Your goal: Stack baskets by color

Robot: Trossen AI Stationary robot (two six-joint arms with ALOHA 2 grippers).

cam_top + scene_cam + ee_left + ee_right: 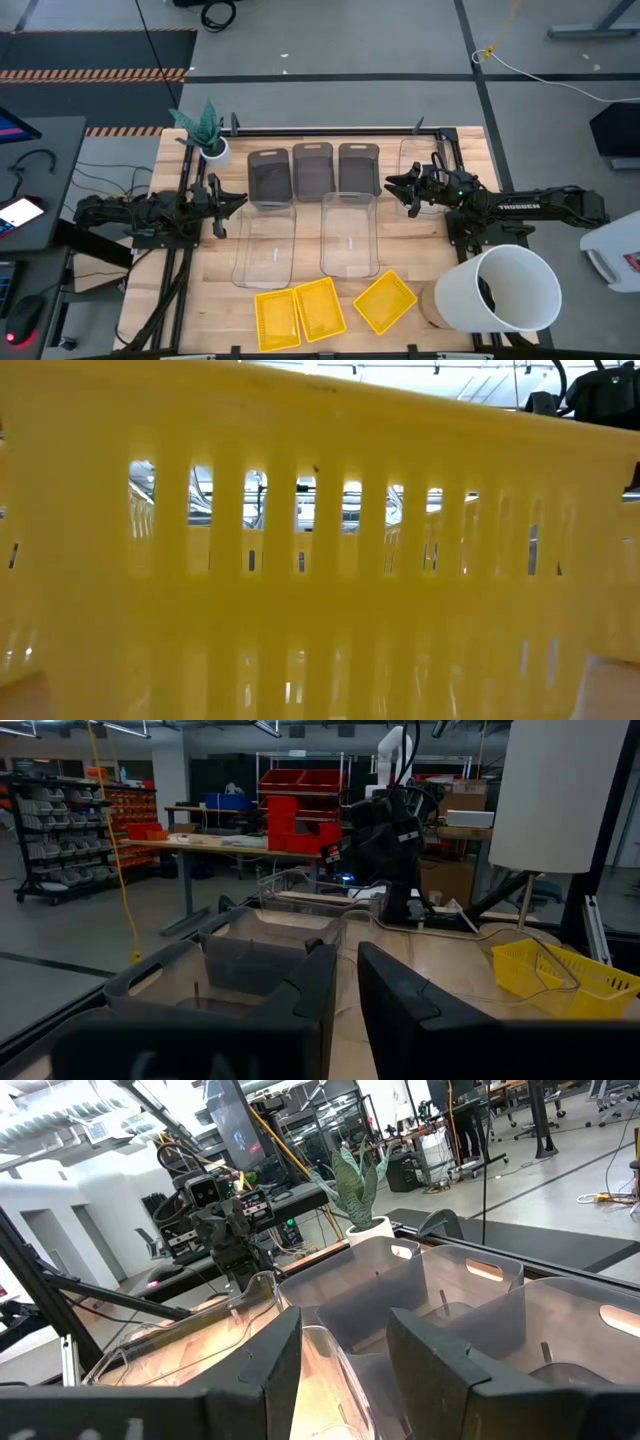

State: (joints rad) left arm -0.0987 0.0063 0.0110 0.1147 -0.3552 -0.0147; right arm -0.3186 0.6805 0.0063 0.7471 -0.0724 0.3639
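Note:
Three dark grey baskets (313,170) stand side by side at the far middle of the table. Two clear baskets (349,232) lie in front of them, and a third clear basket (422,160) sits at the far right. Three yellow baskets (320,307) lie along the near edge; one of them (320,560) fills the low view. My left gripper (238,198) hovers level at the left, pointing at the grey baskets (250,960), narrowly open with nothing between its fingers. My right gripper (392,186) hovers open over the left rim of the third clear basket (330,1365).
A lamp with a big white shade stands at the near right corner. A small white pot with a green plant (210,140) stands at the far left corner. Bare wood shows between the clear and yellow baskets (420,250).

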